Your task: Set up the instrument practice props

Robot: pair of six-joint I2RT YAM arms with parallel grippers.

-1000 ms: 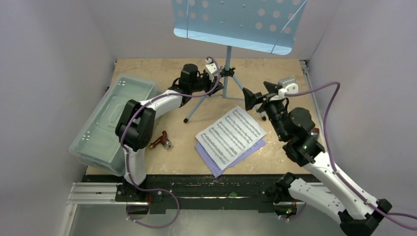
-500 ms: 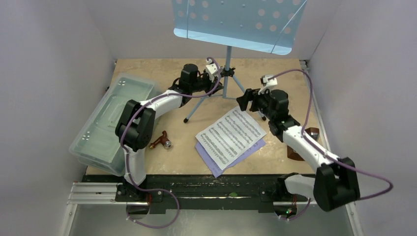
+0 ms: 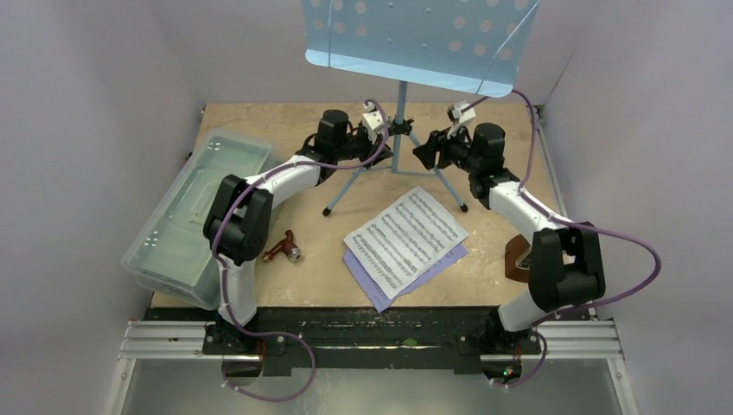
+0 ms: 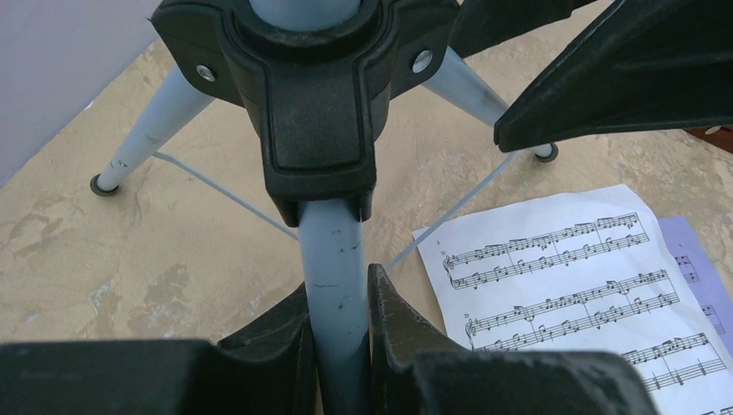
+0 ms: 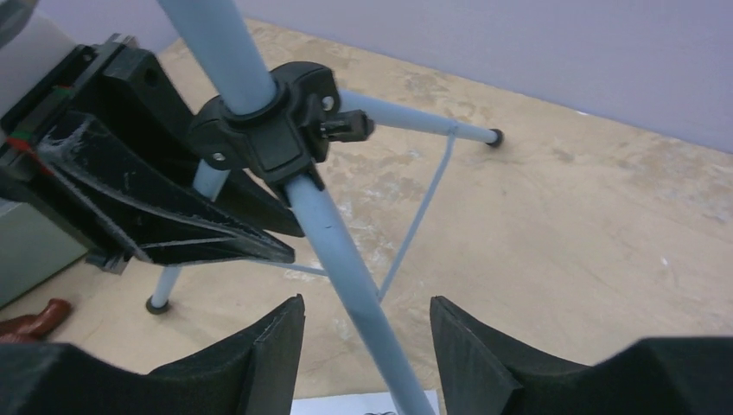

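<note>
The left claw (image 4: 339,298) pinches a leg of the stand (image 4: 313,130). The right claw (image 5: 367,324) sits wide around another leg. Only the top and left wrist views show the metronome (image 3: 515,260).

Light-blue tripod music stand (image 3: 399,130) is upright at the far edge of the table (image 3: 328,277), perforated desk on top, legs spread. White sheet-music page (image 3: 406,238) lies flat over a lilac page (image 4: 696,277), near-edge centre. Small brown metronome (image 3: 517,262) sits at the right edge, partly hidden.

Before the music stand (image 3: 415,43) lie sheet-music pages (image 3: 406,240).
</note>
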